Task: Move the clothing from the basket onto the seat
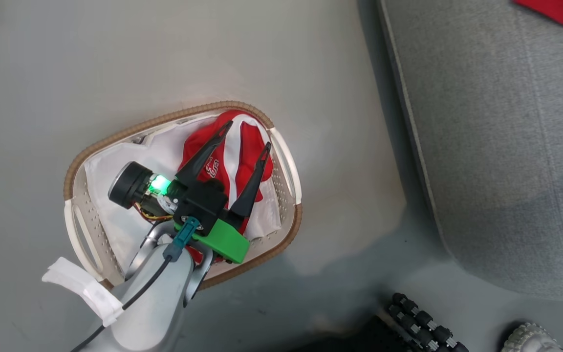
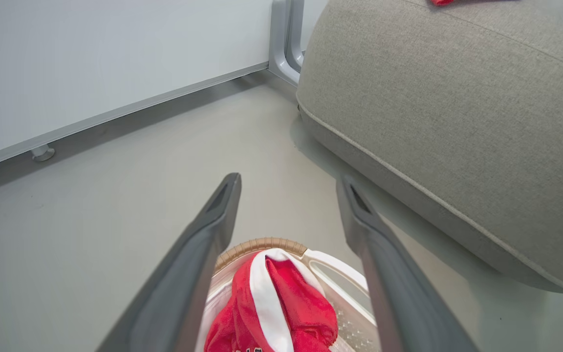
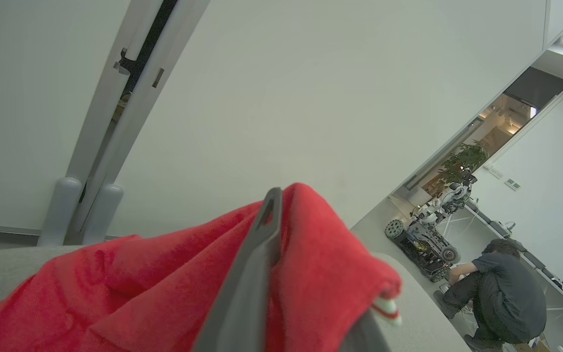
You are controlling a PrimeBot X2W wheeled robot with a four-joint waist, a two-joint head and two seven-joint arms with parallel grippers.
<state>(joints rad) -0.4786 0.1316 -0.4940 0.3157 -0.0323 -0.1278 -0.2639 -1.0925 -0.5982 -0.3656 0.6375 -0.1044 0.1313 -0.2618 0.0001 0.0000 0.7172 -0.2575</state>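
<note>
1. The left end effector (image 1: 248,135) hangs over the basket (image 1: 164,120) with its two fingers spread wide apart and nothing between them. The red garment with white stripes (image 2: 301,298) lies bunched inside the basket right beneath the fingertips, at the end nearest the sofa seat cushion (image 1: 496,146)
2. The right end effector (image 3: 286,210) is well away from the basket, over the cushion, with a second red garment (image 3: 164,274) heaped against its fingers. The jaws are nearly closed on that cloth, though I cannot tell whether they are starting to open
3. A white liner sheet (image 1: 115,195) lies under the garment in the basket. A deep closing stroke could pinch the liner too and drag it, or the light basket, upward
4. A shallow pinch on one loose fold would likely slip, dropping the garment on the floor (image 1: 66,73) between basket and cushion
5. On the cushion, the cloth may cling to a finger as the arm pulls away and slide off
6. Around the basket: its brown rim and a handle slot sit just beside the fingertips and could catch a finger. Black roller wheels (image 1: 423,322) stand near the basket's cushion side, a wall rail (image 2: 115,115) runs beyond it, and far off a person (image 3: 506,288) crouches by another wheeled robot (image 3: 423,234)
</note>
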